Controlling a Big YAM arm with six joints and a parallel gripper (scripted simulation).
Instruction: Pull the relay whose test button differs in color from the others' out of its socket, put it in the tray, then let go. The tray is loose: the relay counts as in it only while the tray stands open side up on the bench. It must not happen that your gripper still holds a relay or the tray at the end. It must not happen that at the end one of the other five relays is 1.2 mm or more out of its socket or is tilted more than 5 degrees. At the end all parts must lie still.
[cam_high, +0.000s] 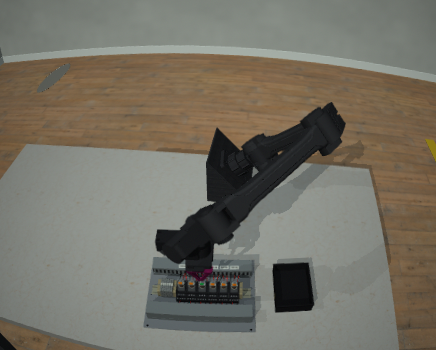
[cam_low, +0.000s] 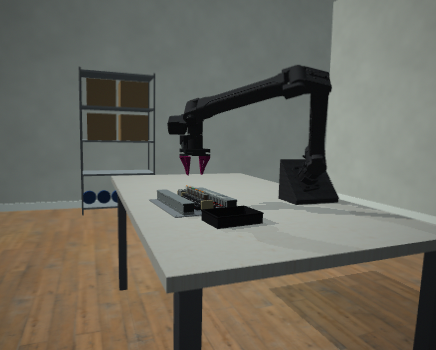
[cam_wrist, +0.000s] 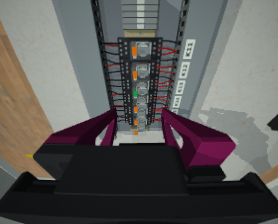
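A row of relays sits in sockets on a grey panel (cam_high: 200, 312) (cam_low: 167, 206) (cam_wrist: 73, 60) near the table's front edge. One relay has a green test button (cam_high: 202, 285) (cam_wrist: 136, 93); the others (cam_high: 223, 285) (cam_wrist: 135, 50) have orange buttons. My gripper (cam_high: 198, 274) (cam_low: 195, 167) (cam_wrist: 139, 112) with magenta fingers is open and empty. It hangs well above the relay row, pointing down, about over the green-button relay. The black tray (cam_high: 293, 286) (cam_low: 232, 216) stands open side up and empty, to the right of the panel.
The arm's black base (cam_high: 220, 165) (cam_low: 305, 182) stands at the back of the grey table. A grey duct (cam_low: 172, 200) runs along the panel's near side. A metal shelf with boxes (cam_low: 117, 135) stands by the far wall, off the table.
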